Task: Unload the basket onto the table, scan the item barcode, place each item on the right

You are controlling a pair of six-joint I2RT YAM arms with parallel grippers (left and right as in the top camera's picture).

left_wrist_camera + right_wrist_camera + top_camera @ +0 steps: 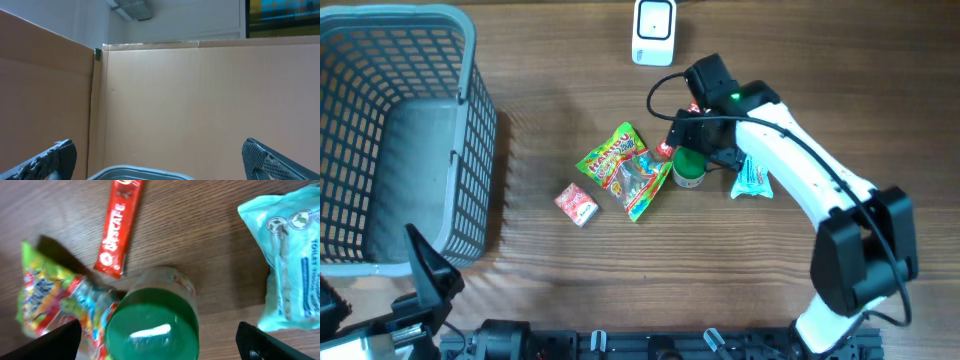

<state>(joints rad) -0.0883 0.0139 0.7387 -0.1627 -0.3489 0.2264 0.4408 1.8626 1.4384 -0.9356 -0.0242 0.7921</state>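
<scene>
- The right hand (160, 342) hovered with its jaws spread wide, gripping nothing, directly above a jar (152, 325) with a green lid.
- The jar stood upright on the wooden worktop (770, 60), near the middle of the clutter; whatever label it carried was hidden beneath the lid.
- Just beyond the jar lay a red stick sachet (119, 225) with white lettering ending in "CAFE"; the first letters were too blurred to read.
- To one side sat a pale blue pack (287, 265) with blue print running sideways, too cut off to read.
- On the other side, lay a green and yellow sweet bag (612, 155) with a clear window; its bright lettering was smeared.
- A small red packet (577, 204) lay apart from it, nearer the grey basket (470, 130).
- A white scanner (653, 30) stood at the far edge, well apart from the jar.
- The left hand (162, 162) was released too, empty, facing a cardboard wall (200, 100).
</scene>
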